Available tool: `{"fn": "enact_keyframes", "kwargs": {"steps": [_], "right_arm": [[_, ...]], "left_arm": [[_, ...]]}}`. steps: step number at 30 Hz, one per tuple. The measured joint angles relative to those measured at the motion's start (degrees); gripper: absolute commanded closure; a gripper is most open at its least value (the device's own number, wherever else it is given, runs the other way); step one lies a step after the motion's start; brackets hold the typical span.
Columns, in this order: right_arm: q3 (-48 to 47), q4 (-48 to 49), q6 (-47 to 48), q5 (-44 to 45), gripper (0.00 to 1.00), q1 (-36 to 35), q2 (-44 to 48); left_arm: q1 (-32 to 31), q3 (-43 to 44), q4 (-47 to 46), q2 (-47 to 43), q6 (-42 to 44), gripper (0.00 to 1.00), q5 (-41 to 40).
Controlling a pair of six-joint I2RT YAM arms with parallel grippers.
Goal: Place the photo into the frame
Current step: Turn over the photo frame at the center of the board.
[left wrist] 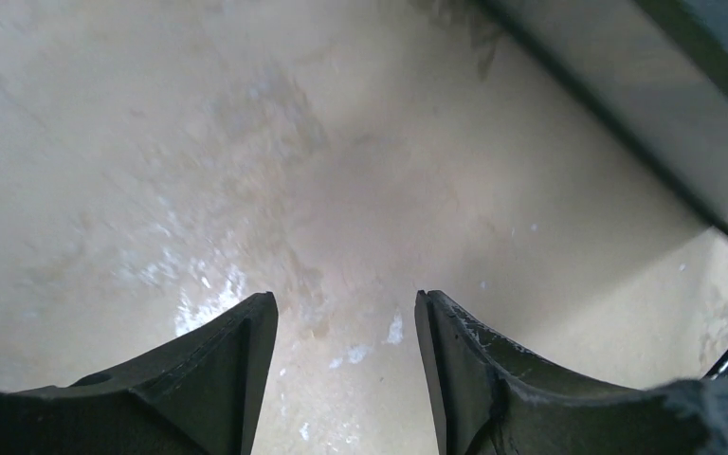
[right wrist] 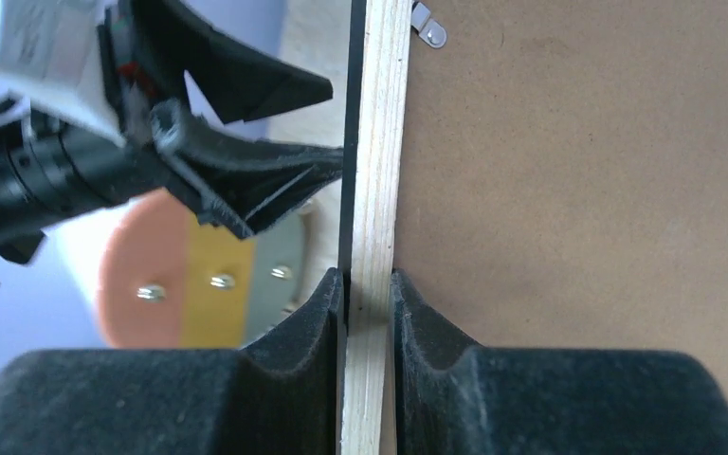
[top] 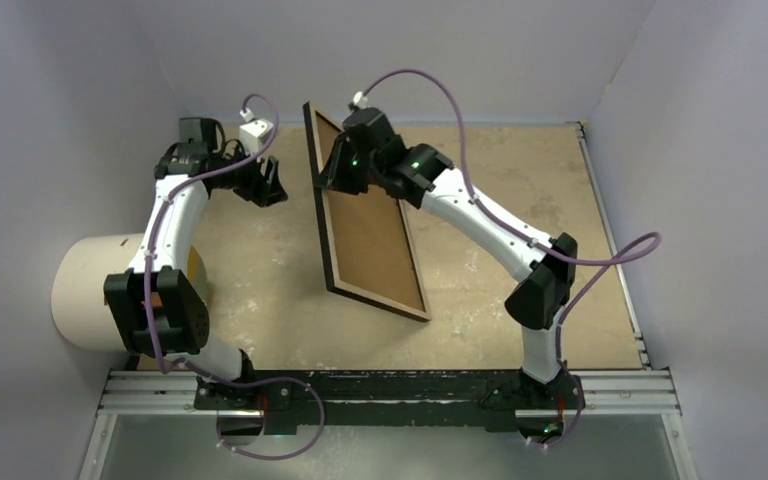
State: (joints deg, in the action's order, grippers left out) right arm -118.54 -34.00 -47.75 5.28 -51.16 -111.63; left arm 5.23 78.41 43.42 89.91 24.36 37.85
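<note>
Plywood-backed, black-fronted frame (right wrist: 377,142) is tilted up, its thin rail pinched between the right gripper (right wrist: 368,284) fingers, backing board (right wrist: 578,190) on their right. Left gripper (left wrist: 346,313) hovers half-open and empty beside the frame. Probably light, stiff and prone to pivot: hold by the rails. No photo identifiable.

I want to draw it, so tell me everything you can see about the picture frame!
The picture frame is a thin rectangle, black on the front and pale wood on the back. A brown board fills it, with a small metal clip at the edge. It is tipped up, back facing right, and its near end seems to rest on the table. The right gripper pinches one long rail.
</note>
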Motion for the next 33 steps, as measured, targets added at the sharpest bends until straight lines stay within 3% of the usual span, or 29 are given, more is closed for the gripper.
{"fn": "enact_keyframes", "kwargs": {"steps": [6,14,19,26,31,33], "right_arm": [[3.63,8.22,-7.56,-10.91,1.00,6.12,2.03],[17.84,23.19,-17.75,-22.86,1.00,10.21,7.54],[18.23,26.43,-20.96,-25.79,1.00,11.32,7.98],[19.41,32.37,-26.18,-29.31,1.00,11.04,8.09],[27.93,39.74,-29.57,-30.77,1.00,11.91,11.80],[32.17,42.32,-30.56,-31.65,0.92,12.76,14.29]], "left_arm": [[0.11,9.27,1.27,-2.25,-3.06,0.43,3.39],[-4.39,10.91,0.92,-2.38,-6.69,0.44,2.78],[-9.51,11.50,-0.57,-1.60,-9.16,0.44,1.57],[-10.08,14.53,-1.16,-1.31,-10.71,0.46,-0.83],[-11.50,16.85,-1.62,-0.94,-10.93,0.47,-2.93],[-13.33,17.49,-2.12,-0.31,-10.91,0.47,-4.00]]}}
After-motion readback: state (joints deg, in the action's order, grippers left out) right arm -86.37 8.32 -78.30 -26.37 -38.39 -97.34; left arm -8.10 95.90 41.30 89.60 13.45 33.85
